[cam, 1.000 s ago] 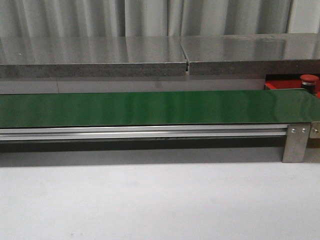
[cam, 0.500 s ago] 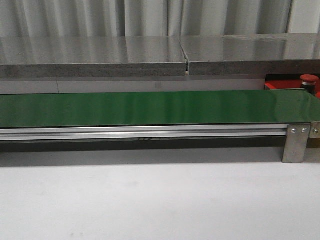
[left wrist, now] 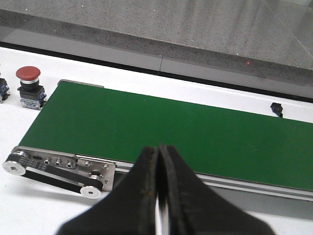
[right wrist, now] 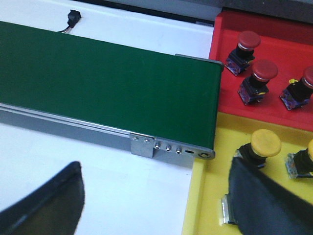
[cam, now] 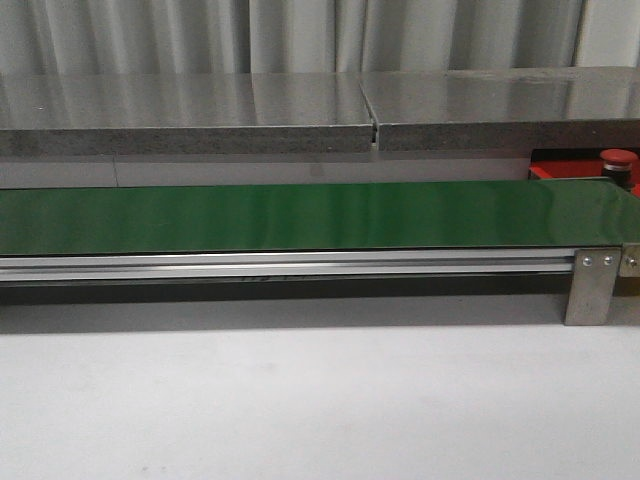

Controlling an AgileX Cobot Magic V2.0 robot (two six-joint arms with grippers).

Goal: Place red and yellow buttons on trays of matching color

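In the left wrist view a red button [left wrist: 28,73] stands on the white table just past the belt's end, with part of another at the picture's edge [left wrist: 2,89]. My left gripper [left wrist: 157,148] is shut and empty, over the belt's near rail. In the right wrist view the red tray [right wrist: 288,36] holds three red buttons [right wrist: 264,71]. The yellow tray [right wrist: 208,196] beside it holds two yellow buttons [right wrist: 265,142]. My right gripper [right wrist: 155,164] is open, one finger [right wrist: 259,196] over the yellow tray by a yellow button. The front view shows only a red tray corner [cam: 552,170] and one red button [cam: 617,157].
The long green belt [cam: 300,215] runs across the table on an aluminium rail [cam: 290,266] with a bracket [cam: 592,285]. A grey stone counter [cam: 200,120] stands behind it. A small black plug [right wrist: 73,16] lies on the white table beyond the belt.
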